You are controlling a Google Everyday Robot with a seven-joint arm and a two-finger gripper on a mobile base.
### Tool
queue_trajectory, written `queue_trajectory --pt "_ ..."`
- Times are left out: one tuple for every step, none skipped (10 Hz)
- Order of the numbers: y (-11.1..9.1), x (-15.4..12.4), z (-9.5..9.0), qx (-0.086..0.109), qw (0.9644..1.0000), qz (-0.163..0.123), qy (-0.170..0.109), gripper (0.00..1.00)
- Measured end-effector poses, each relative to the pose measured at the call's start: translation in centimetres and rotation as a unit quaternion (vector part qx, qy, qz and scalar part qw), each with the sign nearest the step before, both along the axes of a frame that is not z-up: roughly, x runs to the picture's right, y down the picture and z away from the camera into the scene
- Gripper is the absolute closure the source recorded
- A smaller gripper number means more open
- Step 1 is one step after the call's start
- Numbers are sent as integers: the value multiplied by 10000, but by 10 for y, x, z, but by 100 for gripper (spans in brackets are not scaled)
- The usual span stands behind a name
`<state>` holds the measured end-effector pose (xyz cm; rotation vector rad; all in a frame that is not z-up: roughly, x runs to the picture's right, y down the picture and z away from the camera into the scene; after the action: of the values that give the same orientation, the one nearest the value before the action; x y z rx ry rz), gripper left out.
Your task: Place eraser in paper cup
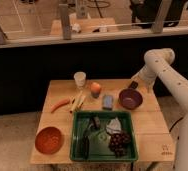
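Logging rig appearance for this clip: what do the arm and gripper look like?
The arm is off-white, built of thick rounded tubes with a bulbous joint. The gripper, just behind the purple bowl, is off-white. Small dark markings show on the arm.

The cup (79, 79) is seen as off-white, the orange (95, 89) as orange with a reddish blush. A block (107, 102) is shown in blue-grey and the purple bowl (130, 99) in deep purple. The tray (75, 137) is coloured dark green, and the grapes (118, 142) in it dark purple. The red bowl (48, 140) is rendered orange-red, the carrot (60, 105) orange. The desk (152, 125) is finished in light wood. The arm (162, 70) is white. The gripper (133, 84), white, is empty over the desk's far right edge, by the purple bowl
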<state>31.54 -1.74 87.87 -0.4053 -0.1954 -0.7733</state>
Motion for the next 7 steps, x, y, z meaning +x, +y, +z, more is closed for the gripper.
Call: queue_trajectory --pt "4 2 15 69 10000 -17 21 20" --pt "8 3 25 104 9999 -63 27 20" --pt "12 3 42 147 9998 -139 42 20" --pt "15 3 55 170 9996 -193 80 20" --pt "17 3 66 172 9995 -233 137 20" --pt "16 -1 68 177 9995 -233 124 20" --pt "17 2 68 173 9995 -221 143 20"
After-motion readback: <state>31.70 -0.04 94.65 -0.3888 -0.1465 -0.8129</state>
